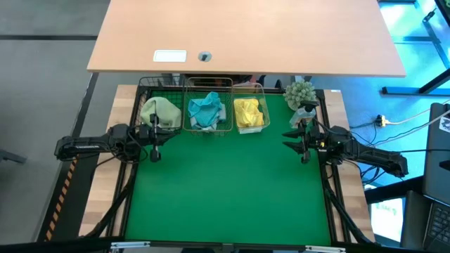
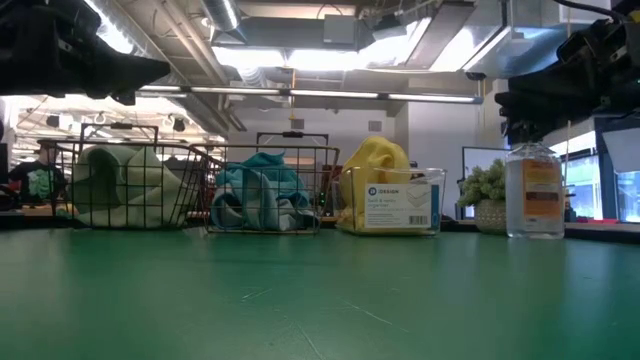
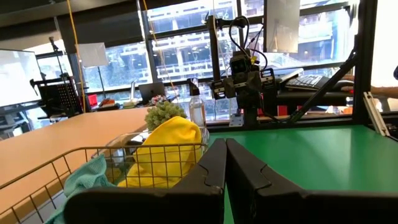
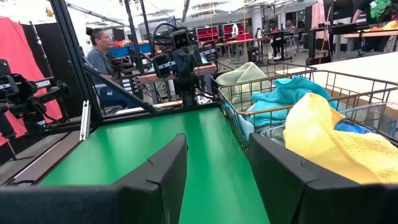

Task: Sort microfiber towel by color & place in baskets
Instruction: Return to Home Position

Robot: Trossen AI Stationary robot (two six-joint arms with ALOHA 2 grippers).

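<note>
Two wire baskets and a clear plastic bin stand in a row at the table's far edge. The black basket (image 1: 150,93) holds a pale green towel (image 1: 160,112). The copper basket (image 1: 208,85) holds a teal towel (image 1: 207,110). The clear plastic bin holds a yellow towel (image 1: 249,113). My left gripper (image 1: 156,138) hovers shut just near of the black basket, its fingers together (image 3: 226,163). My right gripper (image 1: 295,138) hovers part open to the right of the clear plastic bin. Neither holds a towel.
A small potted plant (image 1: 301,93) and a clear bottle (image 2: 533,190) stand at the far right corner, close to my right gripper. A wooden desk (image 1: 246,35) lies beyond the baskets. The green mat (image 1: 225,190) stretches toward the near edge. A person (image 4: 99,56) sits in the room behind.
</note>
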